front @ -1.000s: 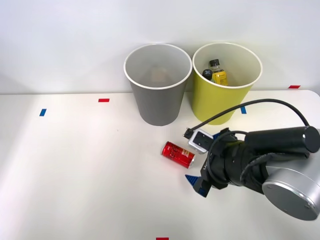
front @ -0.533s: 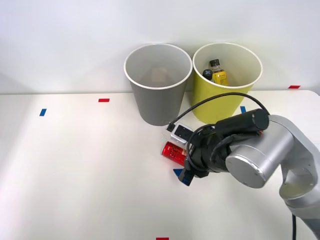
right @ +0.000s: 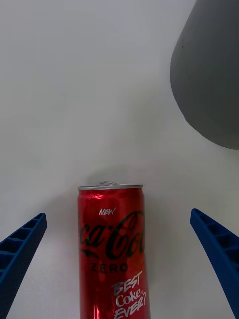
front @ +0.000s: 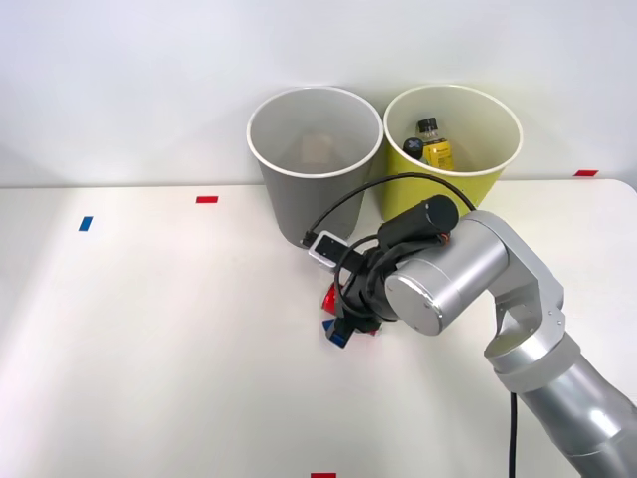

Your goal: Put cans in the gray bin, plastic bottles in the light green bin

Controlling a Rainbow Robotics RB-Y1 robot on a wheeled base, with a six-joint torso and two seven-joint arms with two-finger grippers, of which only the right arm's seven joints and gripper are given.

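A red can (right: pixel 112 249) with a silver end lies on its side on the white table, between the two blue fingers (right: pixel 20 249) of my right gripper (right: pixel 118 214). The gripper is open, with a gap on each side of the can. In the front view the gripper (front: pixel 338 324) covers most of the can (front: pixel 329 297). The gray bin (front: pixel 314 169) stands just behind it and also shows in the wrist view (right: pixel 209 75). To its right is the light green bin (front: pixel 453 194), holding black-capped plastic bottles (front: pixel 435 147), one with a yellow label.
Small tape marks dot the table: red (front: pixel 206 199), blue (front: pixel 85 223), red at the right (front: pixel 585 172) and at the front edge (front: pixel 322 475). A black cable (front: pixel 358 191) loops from the wrist in front of the bins. A white wall stands behind the bins.
My right arm has swung left across the table, carrying the open gripper from right of the can to directly over it. The can and both bins have stayed put.
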